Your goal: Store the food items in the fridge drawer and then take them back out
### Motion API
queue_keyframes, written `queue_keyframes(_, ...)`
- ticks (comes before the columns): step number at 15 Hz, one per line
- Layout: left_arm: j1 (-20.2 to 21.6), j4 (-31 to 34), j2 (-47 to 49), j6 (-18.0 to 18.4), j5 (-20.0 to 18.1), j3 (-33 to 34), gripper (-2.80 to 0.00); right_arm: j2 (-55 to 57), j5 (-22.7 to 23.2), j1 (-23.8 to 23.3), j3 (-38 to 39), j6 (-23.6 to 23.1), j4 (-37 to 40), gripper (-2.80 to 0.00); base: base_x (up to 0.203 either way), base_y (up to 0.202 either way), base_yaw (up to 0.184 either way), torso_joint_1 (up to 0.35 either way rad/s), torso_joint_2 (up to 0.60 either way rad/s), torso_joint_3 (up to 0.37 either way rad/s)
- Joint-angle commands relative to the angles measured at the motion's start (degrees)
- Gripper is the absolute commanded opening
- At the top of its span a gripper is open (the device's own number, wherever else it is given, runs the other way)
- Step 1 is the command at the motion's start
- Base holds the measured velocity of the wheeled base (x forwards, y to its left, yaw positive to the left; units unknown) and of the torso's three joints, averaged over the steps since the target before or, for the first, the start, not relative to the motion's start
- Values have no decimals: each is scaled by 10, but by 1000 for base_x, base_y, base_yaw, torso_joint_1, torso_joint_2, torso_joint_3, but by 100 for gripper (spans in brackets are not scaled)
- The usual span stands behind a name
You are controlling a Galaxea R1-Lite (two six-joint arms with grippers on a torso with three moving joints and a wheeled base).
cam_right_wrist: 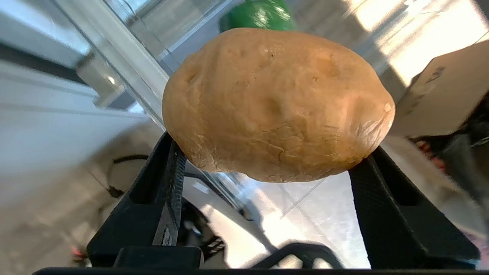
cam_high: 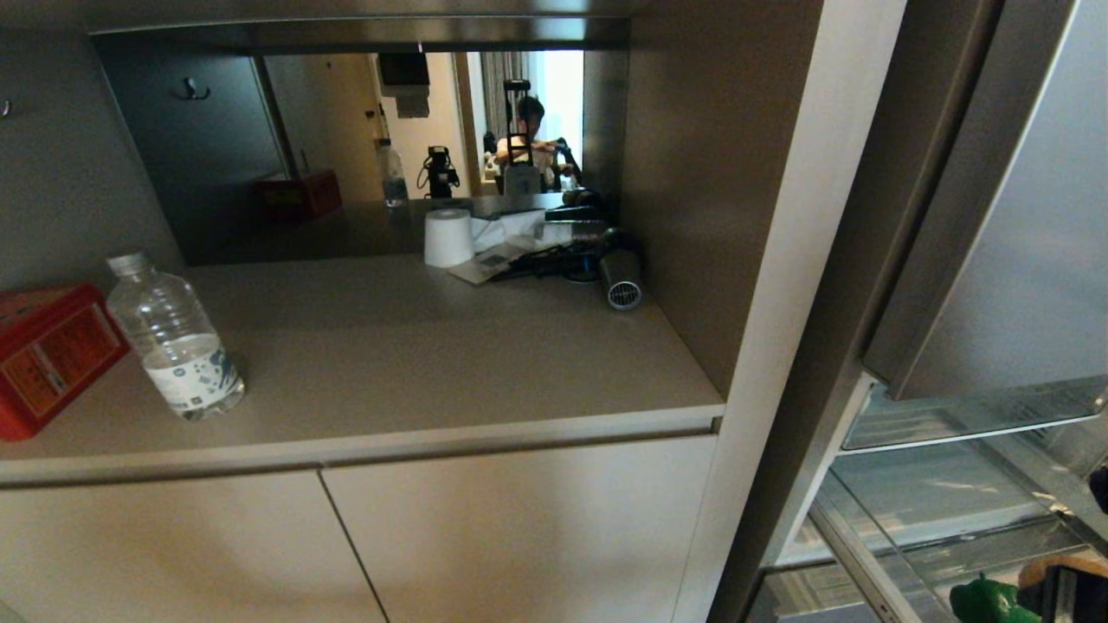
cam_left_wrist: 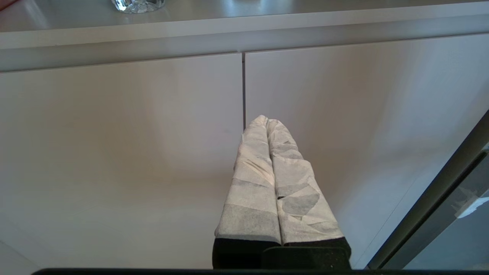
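My right gripper (cam_right_wrist: pixel 269 152) is shut on the tan potato (cam_right_wrist: pixel 279 103), with one black finger pressed against each end of it. Just beyond the potato the dark green bell pepper (cam_right_wrist: pixel 258 15) lies inside the clear fridge drawer (cam_right_wrist: pixel 126 72). In the head view the pepper (cam_high: pixel 982 601), the potato (cam_high: pixel 1060 567) and the right gripper (cam_high: pixel 1072 597) crowd the lower right corner, over the pulled-out drawer (cam_high: pixel 866 562). My left gripper (cam_left_wrist: pixel 266 120) is shut and empty. Its white-wrapped fingers point at the beige cabinet doors (cam_left_wrist: pixel 153 152).
A clear water bottle (cam_high: pixel 173 346) and a red tin box (cam_high: pixel 48 355) stand on the left of the counter (cam_high: pixel 433 363). A white roll (cam_high: pixel 447 236) and a hair dryer (cam_high: pixel 619 277) lie at its back. The fridge door (cam_high: pixel 1021 216) is open, with glass shelves (cam_high: pixel 969 415) below it.
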Motion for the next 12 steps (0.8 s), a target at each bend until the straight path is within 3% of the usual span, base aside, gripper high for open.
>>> queue_keyframes(1, 0, 0, 1, 0, 1, 0, -280, 77, -1, 0, -2, 15, -27, -280, 0, 0, 0, 0, 0, 0)
queue_keyframes(3, 0, 0, 1, 0, 0, -1, -280, 107, 0, -1, -3, 46, -59, -280, 0, 0, 0, 0, 0, 0)
queue_keyframes(6, 0, 0, 1, -1, 1, 0, -280, 128, 3, -16, 4, 44, -128, -280, 0, 0, 0, 0, 0, 0)
queue_keyframes(12, 0, 0, 1, -1, 0, 0, -280, 130, 45, -92, -10, -57, -173, -280, 0, 0, 0, 0, 0, 0)
